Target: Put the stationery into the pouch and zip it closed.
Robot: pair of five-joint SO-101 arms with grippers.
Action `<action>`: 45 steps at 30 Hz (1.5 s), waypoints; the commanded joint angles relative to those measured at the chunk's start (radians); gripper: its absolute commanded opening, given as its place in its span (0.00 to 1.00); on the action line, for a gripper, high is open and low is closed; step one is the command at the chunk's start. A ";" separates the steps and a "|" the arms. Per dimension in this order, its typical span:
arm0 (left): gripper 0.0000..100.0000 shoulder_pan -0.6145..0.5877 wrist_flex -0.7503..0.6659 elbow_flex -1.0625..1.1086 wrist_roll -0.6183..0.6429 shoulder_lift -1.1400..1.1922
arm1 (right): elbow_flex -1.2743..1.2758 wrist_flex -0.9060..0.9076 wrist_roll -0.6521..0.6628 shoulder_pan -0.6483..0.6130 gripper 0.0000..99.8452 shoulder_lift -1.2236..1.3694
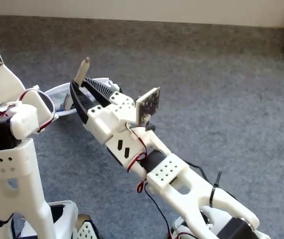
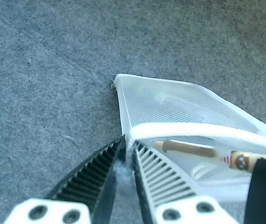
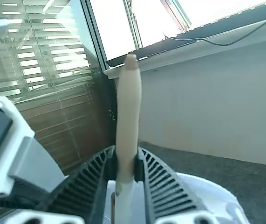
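— Why is the left gripper (image 2: 128,144) at the edge like that?

— Holding, I'd say. Its jaws are all but together, pinched on the white rim of the pouch (image 2: 184,105) at one corner of the mouth. That keeps the mesh up off the grey bench (image 1: 221,74), and I'd guess it props the mouth open for the other arm.

— And the pouch itself?

— It's held above the bench by the left arm, beneath the right arm's jaws. The mouth is open and not zipped.

— What's that wooden shaft (image 2: 188,148) across the opening?

— From the left arm's side it runs along the mouth toward a dark jaw at the edge. It could be a piece already in, or the one the right arm carries. I can't tell which.

— And the right gripper (image 1: 79,83)?

— It's over the pouch, jaws clamped tight on a beige pencil (image 1: 84,67). A long stretch of the pencil sticks up past the jaws, a little tilted.

— Odd way to carry it.

— I reckon the lower end is meant to go in first. It would need laying over to get the whole length inside. The jaws hide whether that lower tip has reached the mouth.
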 commanded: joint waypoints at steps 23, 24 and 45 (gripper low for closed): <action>0.01 0.007 -0.003 0.013 -0.008 -0.001 | 0.031 0.472 0.060 -0.047 0.17 -0.285; 0.01 0.007 -0.003 0.013 -0.008 -0.001 | 0.031 0.513 0.094 -0.047 0.17 -0.318; 0.01 0.005 0.000 0.013 -0.008 -0.001 | -0.134 1.267 0.143 0.015 0.17 -0.587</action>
